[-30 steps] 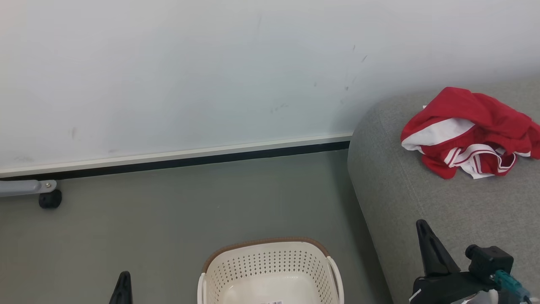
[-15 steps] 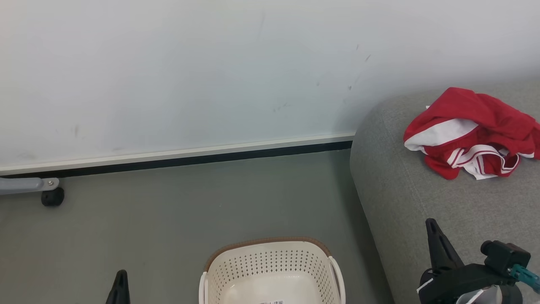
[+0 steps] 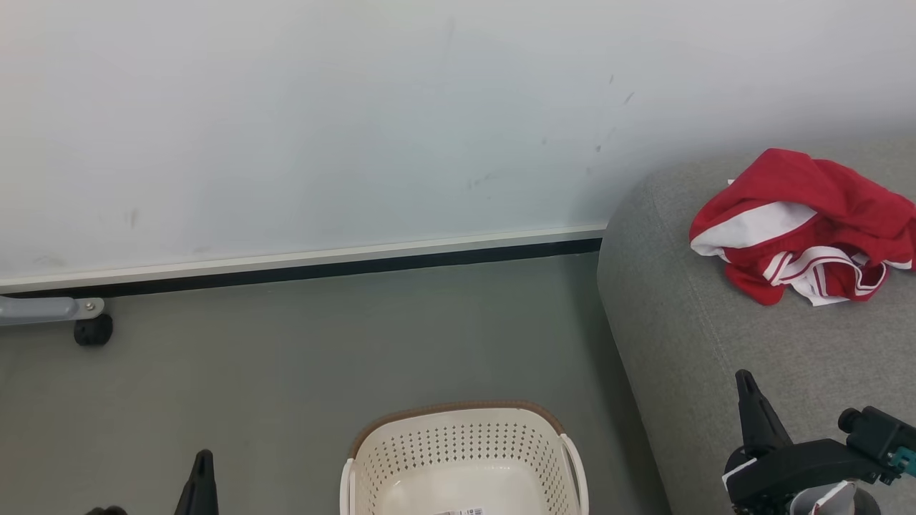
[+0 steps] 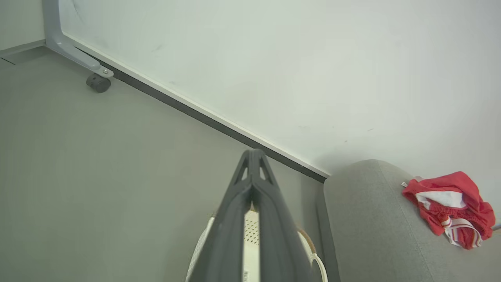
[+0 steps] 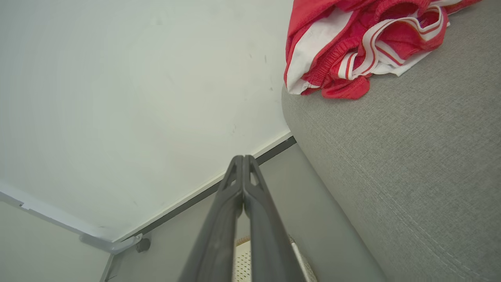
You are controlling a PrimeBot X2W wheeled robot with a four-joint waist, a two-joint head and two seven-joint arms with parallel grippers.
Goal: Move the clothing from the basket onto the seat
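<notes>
Right claw [image 3: 745,379] well apart from clothing [image 3: 801,229] on seat [image 3: 687,343]

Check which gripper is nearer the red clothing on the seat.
Right. The right gripper sits over the seat, below the clothing in the head view; the left gripper is across the basket, over the floor.

My head camera looks forward and down, the basket [image 3: 465,447] at its bottom edge. My right wrist camera sits nearer the clothing [image 5: 352,47] on the seat [image 5: 411,156] than my left; all three views share them and the wall [image 3: 286,129].
</notes>
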